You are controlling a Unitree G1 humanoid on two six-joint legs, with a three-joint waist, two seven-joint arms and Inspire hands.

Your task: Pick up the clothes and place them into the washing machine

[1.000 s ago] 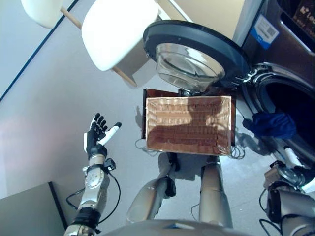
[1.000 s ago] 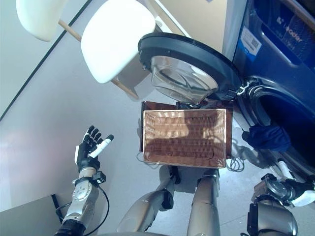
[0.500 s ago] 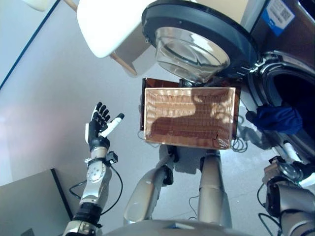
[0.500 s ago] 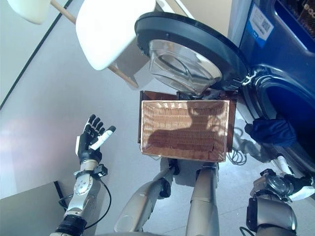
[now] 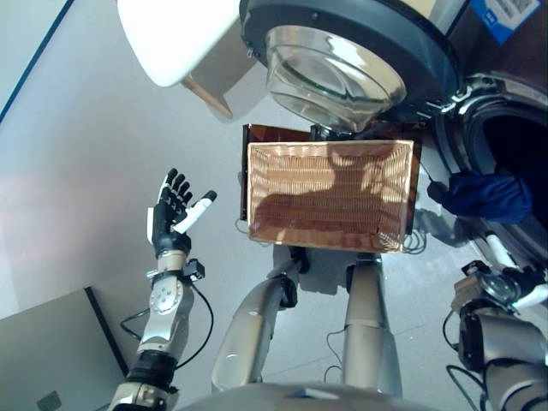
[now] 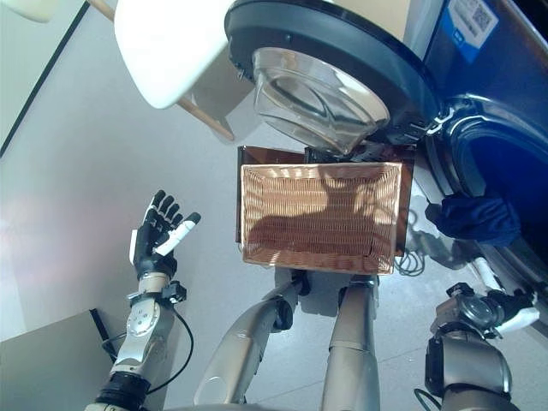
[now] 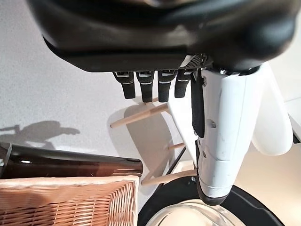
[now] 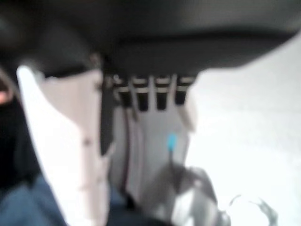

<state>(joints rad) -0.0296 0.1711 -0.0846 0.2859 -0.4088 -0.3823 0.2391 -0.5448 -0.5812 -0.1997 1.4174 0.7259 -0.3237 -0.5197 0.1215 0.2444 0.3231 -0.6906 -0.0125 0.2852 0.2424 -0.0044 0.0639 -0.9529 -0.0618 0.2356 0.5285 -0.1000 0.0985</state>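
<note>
Pale grey floor [image 5: 77,128] runs under everything you see, with a white chair [image 5: 175,38] on wooden legs at the far left and a dark front-loading washing machine [image 6: 484,111] along the right. Its round door [image 5: 342,60] is swung fully open and hangs over the far edge of the wicker basket [image 5: 330,195], which sits on a dark brown stand right beside the drum opening, presumably so clothes need only a short carry. You can see that the basket holds nothing now; only shadow falls across its weave.

The one garment in view, a dark blue cloth [image 5: 486,195], is bunched on the lip of the drum opening, partly inside and partly hanging over the rim. I would judge the task nearly finished, with this cloth needing a push deeper so the door can close cleanly.

Your left hand [image 5: 171,218] is raised over bare floor, well away from the basket, fingers straight and spread, thumb out, holding nothing; its wrist view confirms that. Your right hand [image 6: 488,308] sits low by the machine just below the blue cloth, and its fingers look extended and empty, so it appears released rather than gripping.
</note>
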